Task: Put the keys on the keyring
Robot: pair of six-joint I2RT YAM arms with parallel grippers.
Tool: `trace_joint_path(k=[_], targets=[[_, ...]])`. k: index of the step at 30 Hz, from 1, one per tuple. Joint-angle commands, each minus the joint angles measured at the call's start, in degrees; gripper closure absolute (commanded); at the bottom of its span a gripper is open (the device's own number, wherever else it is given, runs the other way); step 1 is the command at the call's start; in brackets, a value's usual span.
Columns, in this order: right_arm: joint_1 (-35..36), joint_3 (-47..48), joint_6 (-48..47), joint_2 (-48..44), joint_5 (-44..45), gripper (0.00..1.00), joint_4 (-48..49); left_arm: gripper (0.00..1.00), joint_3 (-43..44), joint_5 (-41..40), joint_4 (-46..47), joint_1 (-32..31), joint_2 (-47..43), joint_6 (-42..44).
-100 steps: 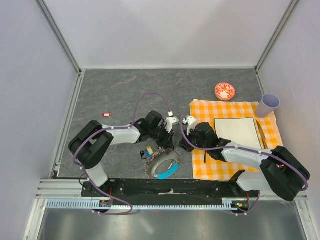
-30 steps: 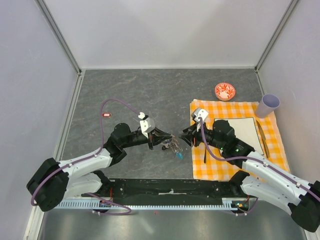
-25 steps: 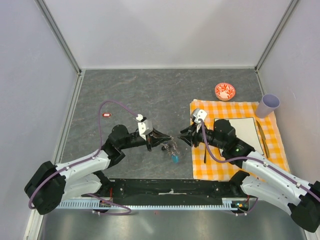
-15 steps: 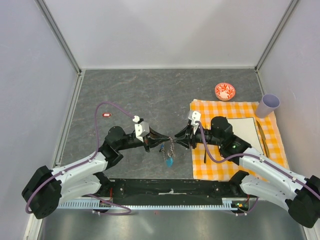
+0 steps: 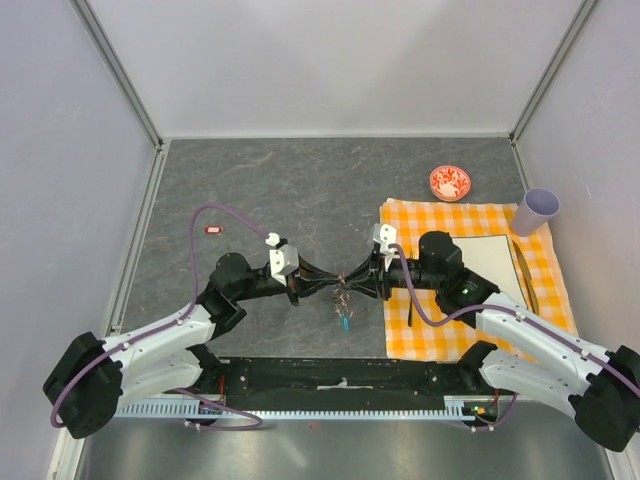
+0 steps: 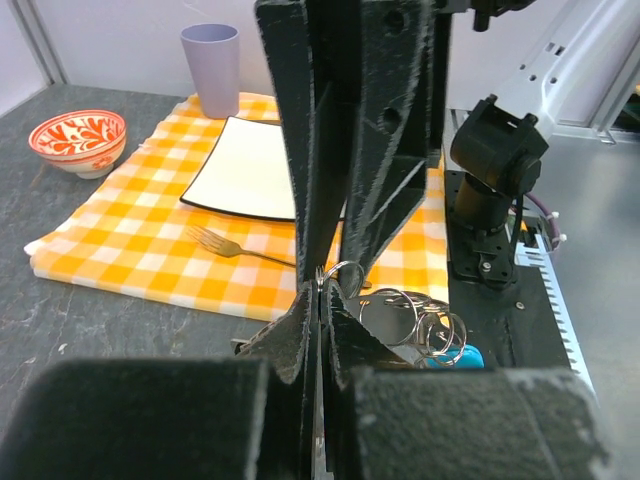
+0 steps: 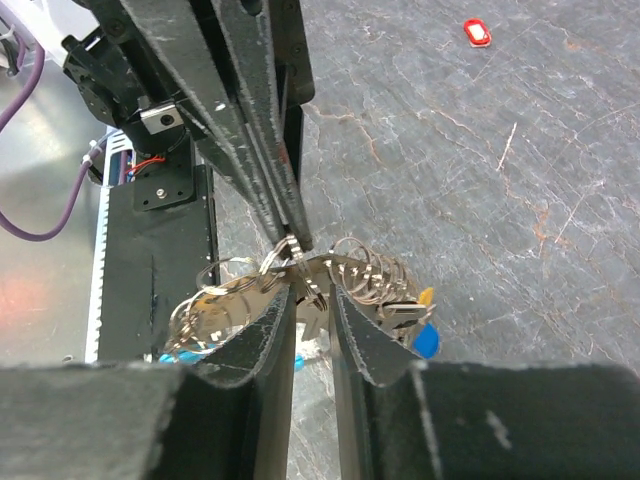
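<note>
Left gripper (image 6: 322, 300): black fingers pressed fully together, pinching one ring of the keyring (image 7: 365, 272), a loop of thin grey metal chain held just ahead of its tips and clear of the floor. The curved cyan strap (image 5: 345, 322) hangs below both grippers, with a small blue-headed key (image 7: 425, 340) among the rings. Right gripper (image 7: 310, 300): tip to tip with the left, jaws a narrow gap apart, straddling the rings.

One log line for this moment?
left end effector: shut on keyring | right end effector: open around keyring | keyring: hanging midair
</note>
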Motion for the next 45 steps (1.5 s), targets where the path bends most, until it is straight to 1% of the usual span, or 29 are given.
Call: trace_joint_path(k=[1, 3, 6, 7, 9, 12, 13, 15, 16, 18, 19, 20, 21, 22, 26, 28, 30, 32, 34, 35, 36, 37, 38, 39, 41, 42, 43, 45], targets=[[0.3, 1.2, -0.7, 0.9, 0.1, 0.76, 4.5, 0.98, 1.3, 3.7, 5.0, 0.0, -2.3, 1.4], [0.2, 0.9, -0.3, 1.1, -0.2, 0.78, 6.0, 0.98, 1.4, 4.5, 5.0, 0.0, -2.5, 1.3], [0.2, 0.6, -0.1, 1.0, -2.2, 0.84, 7.4, 0.98, 1.3, 5.0, 4.7, 0.0, -3.0, 1.2], [0.3, 0.7, -0.1, 0.9, -2.6, 0.91, 7.4, 0.98, 1.3, 5.0, 4.5, 0.0, -3.0, 1.3], [0.3, 1.1, -0.1, 0.6, -3.7, 1.00, 6.6, 0.98, 1.3, 4.6, 3.8, 0.0, -3.1, 1.5], [0.3, 1.8, -0.8, 0.0, -3.8, 1.00, 5.1, 0.91, 1.5, 3.8, 1.4, 0.0, -3.8, 1.9], [0.2, 2.2, -1.1, -0.3, -3.8, 1.00, 4.8, 0.85, 1.6, 3.6, 0.8, 0.0, -4.3, 2.0], [0.3, 2.7, -1.4, -0.6, -3.8, 1.00, 4.1, 0.83, 2.0, 2.4, -1.9, 0.0, -5.8, 2.2], [0.2, 2.9, -1.5, -0.5, -3.8, 1.00, 4.0, 0.75, 2.2, 1.8, -3.3, 0.0, -6.4, 2.4], [0.3, 3.4, -2.2, -0.3, -3.8, 1.00, 3.4, 0.67, 3.0, -0.4, -7.9, 0.0, -8.0, 2.7], [0.3, 4.1, -2.6, 0.0, -3.6, 1.00, 2.8, 0.59, 3.4, -1.5, -9.7, 0.0, -9.5, 2.8], [0.2, 4.3, -3.0, 0.4, -3.7, 1.00, 2.0, 0.55, 3.8, -3.7, -11.4, 0.0, -10.5, 2.9], [0.2, 4.7, -3.7, 0.7, -3.7, 1.00, 1.5, 0.52, 4.9, -4.9, -15.8, 0.0, -11.2, 3.4], [0.3, 5.2, -4.1, 0.8, -3.7, 1.00, 1.2, 0.50, 5.5, -6.2, -17.9, 0.0, -12.9, 3.8], [0.2, 5.6, -4.6, 1.5, -3.2, 1.00, 0.8, 0.49, 9.2, -12.8, -27.7, 0.0, -13.5, 4.3], [0.3, 5.7, -4.8, 2.0, -3.2, 1.00, 0.5, 0.48, 10.8, -12.1, -31.2, 0.0, -12.5, 4.7], [0.3, 5.6, -4.7, 2.3, -2.0, 1.00, 0.1, 0.48, 11.2, -11.2, -31.9, 0.0, -10.7, 3.5], [0.2, 5.4, -3.0, 2.6, 1.1, 1.00, -1.0, 0.47, 10.6, -11.8, -32.6, 0.0, -8.5, 2.6], [0.3, 4.4, -0.1, 2.3, 8.7, 0.99, -2.2, 0.45, 10.4, -12.7, -34.9, 0.0, -5.9, 0.3], [0.3, 4.2, 1.8, 2.1, 11.5, 0.96, -4.2, 0.45, 11.0, -12.5, -36.1, 0.0, -4.4, -0.4], [0.3, 3.6, 2.9, 1.9, 16.9, 0.79, -5.4, 0.44, 11.3, -12.5, -37.3, -0.5, -0.7, -2.0], [0.2, 3.2, 3.8, 1.8, 19.2, 0.72, -6.0, 0.44, 11.5, -12.5, -38.4, -0.9, 1.2, -2.7], [0.2, 2.8, 5.7, 1.5, 21.0, 0.68, -9.1, 0.43, 12.2, -12.6, -40.6, -1.4, 3.2, -3.4], [0.3, 1.8, 6.6, 1.1, 22.9, 0.64, -9.8, 0.43, 12.5, -13.0, -41.8, -3.0, 7.4, -4.3], [0.2, 0.6, 8.9, 0.1, 27.6, 0.59, -10.9, 0.43, 13.7, -15.4, -45.5, -5.0, 11.6, -4.8], [0.2, -0.7, 10.6, -0.2, 29.0, 0.51, -11.0, 0.43, 14.1, -16.1, -45.9, -6.6, 13.4, -5.1], [0.1, -1.4, 11.7, -0.5, 32.3, 0.47, -11.1, 0.42, 14.4, -16.7, -46.2, -7.2, 17.0, -5.2], [0.0, -2.6, 13.8, -0.6, 34.9, 0.40, -11.1, 0.42, 15.6, -17.8, -46.3, -7.9, 20.2, -5.5]])
